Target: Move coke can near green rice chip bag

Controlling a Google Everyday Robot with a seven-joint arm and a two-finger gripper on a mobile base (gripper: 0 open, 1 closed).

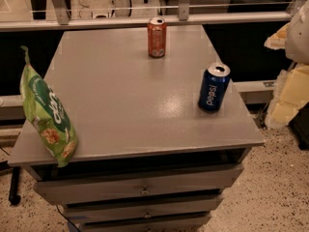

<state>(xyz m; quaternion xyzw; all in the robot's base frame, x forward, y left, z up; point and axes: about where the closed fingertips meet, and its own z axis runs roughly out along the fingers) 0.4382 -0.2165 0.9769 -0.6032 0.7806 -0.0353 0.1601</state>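
The coke can (157, 37), red-orange with a silver top, stands upright at the far middle of the grey table (130, 105). The green rice chip bag (48, 115) lies along the table's left edge, its lower end hanging a little over the front corner. My gripper (287, 93) shows as pale parts at the right edge of the view, beside the table and off it. It is far from the coke can and holds nothing that I can see.
A blue Pepsi can (214, 87) stands upright near the table's right edge. Drawers (145, 190) sit under the tabletop. A railing (145, 21) runs behind the table's far edge. Speckled floor lies to the right.
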